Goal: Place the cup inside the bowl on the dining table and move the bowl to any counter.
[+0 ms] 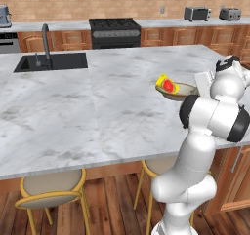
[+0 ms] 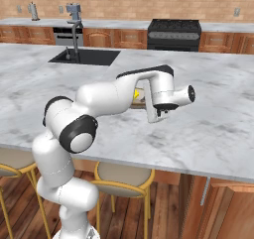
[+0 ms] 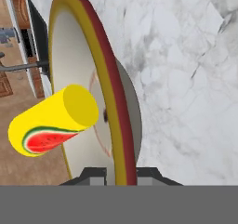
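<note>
One cup [image 1: 167, 85] lies in the bowl [image 1: 181, 89], tipped well off upright: in the left base view its yellow body leans up and to the left, long axis slanted, red mark facing you. In the hand view the cup [image 3: 52, 121] sticks out sideways from the bowl's inner face, and the mark reads as a watermelon slice; the visible end is a plain yellow disc, so you cannot tell from it which end is the mouth.

You will find the bowl over the right part of the dining table [image 1: 73, 112], near the arm's side and well apart from the black sink [image 1: 51, 62] at the far left. In the left base view it appears to ride just above the marble, slightly tilted, though contact with the top cannot be settled. The hand view meets the bowl [image 3: 83, 79] nearly edge-on, its yellow and red rim running from the bottom of the picture upward.

Your gripper [image 3: 121, 174] has its two dark fingertips either side of that rim, jaws clenched narrowly on the bowl's edge. In the right base view the forearm covers most of the bowl; a sliver of the cup [image 2: 136, 93] shows beside the wrist.

The counter [image 1: 161, 23] runs along the far brick wall, with a stove [image 1: 114, 31] and two toasters [image 1: 197, 13].
</note>
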Motion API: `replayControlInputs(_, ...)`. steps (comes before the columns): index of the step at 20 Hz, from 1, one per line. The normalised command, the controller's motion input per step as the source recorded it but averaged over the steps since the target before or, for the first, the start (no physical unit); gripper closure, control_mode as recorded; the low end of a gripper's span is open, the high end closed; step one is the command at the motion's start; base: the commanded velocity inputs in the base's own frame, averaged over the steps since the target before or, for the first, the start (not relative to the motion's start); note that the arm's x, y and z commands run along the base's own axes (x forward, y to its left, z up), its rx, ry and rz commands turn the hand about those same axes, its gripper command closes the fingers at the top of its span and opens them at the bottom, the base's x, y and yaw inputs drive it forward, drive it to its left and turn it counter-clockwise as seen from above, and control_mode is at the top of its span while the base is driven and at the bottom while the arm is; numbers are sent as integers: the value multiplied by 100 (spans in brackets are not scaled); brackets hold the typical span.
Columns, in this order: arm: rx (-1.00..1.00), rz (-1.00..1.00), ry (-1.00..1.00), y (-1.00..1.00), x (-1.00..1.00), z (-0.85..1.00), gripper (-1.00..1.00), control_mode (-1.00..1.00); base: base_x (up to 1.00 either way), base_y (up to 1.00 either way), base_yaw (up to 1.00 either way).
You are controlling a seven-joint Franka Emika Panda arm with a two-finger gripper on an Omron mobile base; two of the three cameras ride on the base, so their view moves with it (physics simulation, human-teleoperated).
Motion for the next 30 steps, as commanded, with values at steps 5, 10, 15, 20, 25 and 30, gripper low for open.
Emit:
replayControlInputs(5, 1, 0, 0, 21, 0, 28, 100, -100, 0, 0, 0)
replayControlInputs(10, 0, 0, -1, 15, 0, 31, 100, -100, 0, 0, 0)
replayControlInputs(15, 0, 0, 0, 9, 0, 18, 100, -100, 0, 0, 0)
replayControlInputs(20, 0, 0, 0, 1, 0, 2, 100, -100, 0, 0, 0)
replayControlInputs(25, 0, 0, 0, 0, 0, 0, 100, -100, 0, 0, 0)
replayControlInputs(30, 0, 0, 0, 0, 0, 0, 100, -100, 0, 0, 0)
